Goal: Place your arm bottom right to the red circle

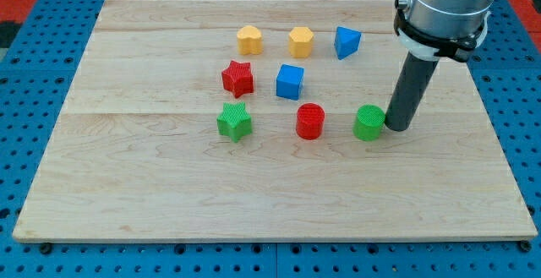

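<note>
The red circle (310, 121) lies on the wooden board (169, 185) near the middle. My tip (397, 128) is down on the board well to the red circle's right, at about the same height in the view. The green circle (368, 122) lies between them, and my tip is right beside its right edge, touching or nearly so. The dark rod rises from the tip toward the view's top right.
A blue cube (290, 81) and a red star (238, 78) sit above the red circle. A green star (234, 122) lies to its left. Two yellow blocks (249, 39) (301, 40) and a blue triangular block (346, 41) line the top.
</note>
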`<state>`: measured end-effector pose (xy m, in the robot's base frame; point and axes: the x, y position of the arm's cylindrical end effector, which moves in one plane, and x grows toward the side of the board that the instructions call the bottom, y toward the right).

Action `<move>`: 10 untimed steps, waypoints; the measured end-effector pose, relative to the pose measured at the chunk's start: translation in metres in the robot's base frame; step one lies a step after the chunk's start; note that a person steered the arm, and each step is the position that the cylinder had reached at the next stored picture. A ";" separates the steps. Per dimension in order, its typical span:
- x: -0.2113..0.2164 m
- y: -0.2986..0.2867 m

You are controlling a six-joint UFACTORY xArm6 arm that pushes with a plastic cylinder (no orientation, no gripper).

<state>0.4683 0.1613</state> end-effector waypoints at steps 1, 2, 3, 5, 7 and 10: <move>0.010 0.000; 0.049 -0.004; 0.053 -0.049; 0.044 -0.095; 0.033 -0.089; 0.015 -0.089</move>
